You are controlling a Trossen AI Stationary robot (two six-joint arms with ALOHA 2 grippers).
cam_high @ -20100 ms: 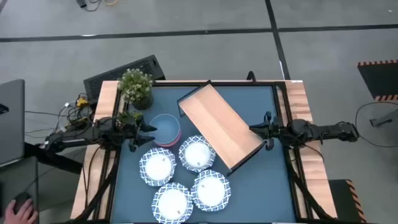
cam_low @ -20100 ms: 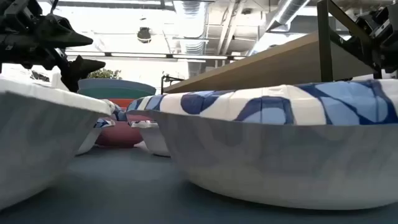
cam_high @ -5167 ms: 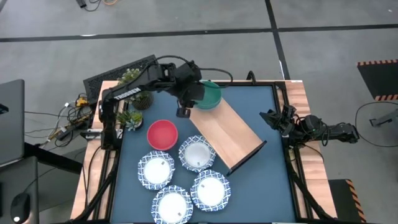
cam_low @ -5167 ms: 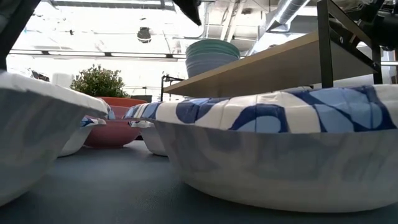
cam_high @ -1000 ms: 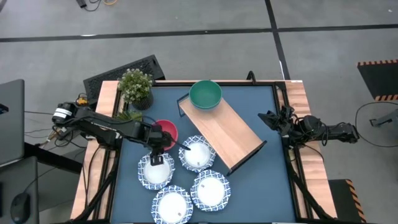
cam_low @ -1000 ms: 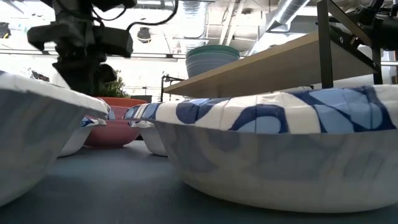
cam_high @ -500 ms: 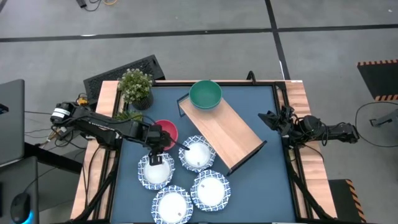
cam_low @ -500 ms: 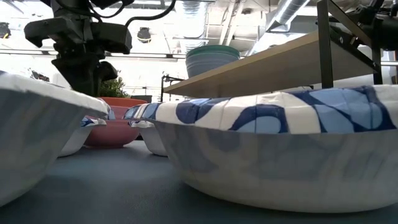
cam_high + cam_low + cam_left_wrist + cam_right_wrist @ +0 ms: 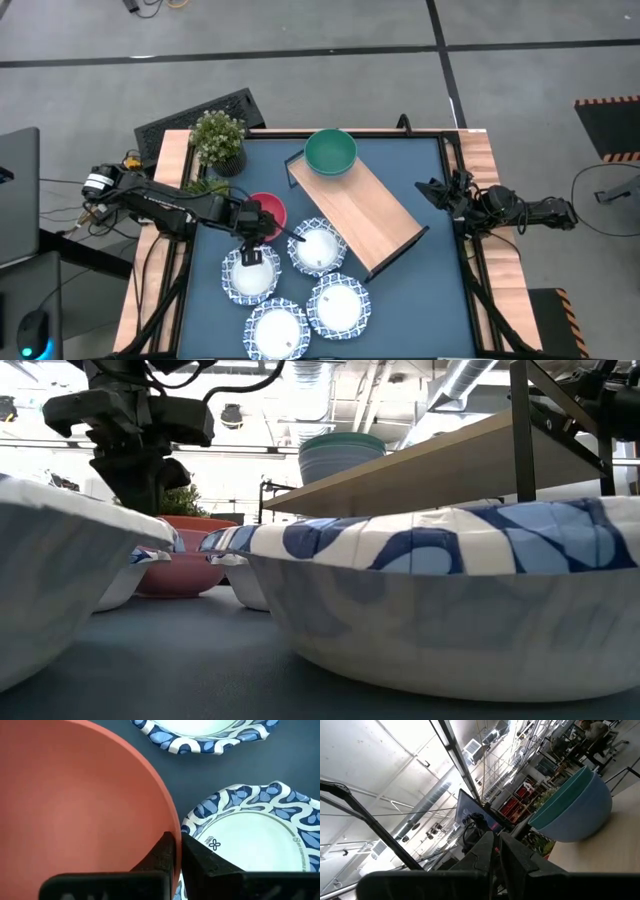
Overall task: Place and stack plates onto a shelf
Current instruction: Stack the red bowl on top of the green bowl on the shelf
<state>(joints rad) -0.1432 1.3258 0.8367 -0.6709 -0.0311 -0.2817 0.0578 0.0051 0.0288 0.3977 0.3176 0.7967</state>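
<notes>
Several blue-patterned plates (image 9: 250, 272) (image 9: 318, 248) (image 9: 340, 305) lie flat on the blue table top near its front. The shelf (image 9: 355, 205) stands diagonally at the centre, with a green bowl (image 9: 330, 152) stacked on a blue one at its far end. A red bowl (image 9: 268, 208), stacked in a pink one, sits on the table left of the shelf. My left gripper (image 9: 255, 228) is shut on it, just beyond the far edge of the leftmost plate (image 9: 250, 855). My right gripper (image 9: 497, 851) waits slightly open and empty at the table's right edge, right of the shelf. My left gripper pinches the red bowl's rim (image 9: 174, 827) on the bowl's near side, one finger inside the bowl and one outside. The fingers (image 9: 162, 857) come from above, pointing down. The bowl sits upright in the pink one.
A potted plant (image 9: 218, 140) stands at the table's far left corner. Wooden rails (image 9: 172, 160) border the left and right sides. The plates lie close together, and one (image 9: 450, 600) fills most of the low view. Bare blue surface lies right of the shelf.
</notes>
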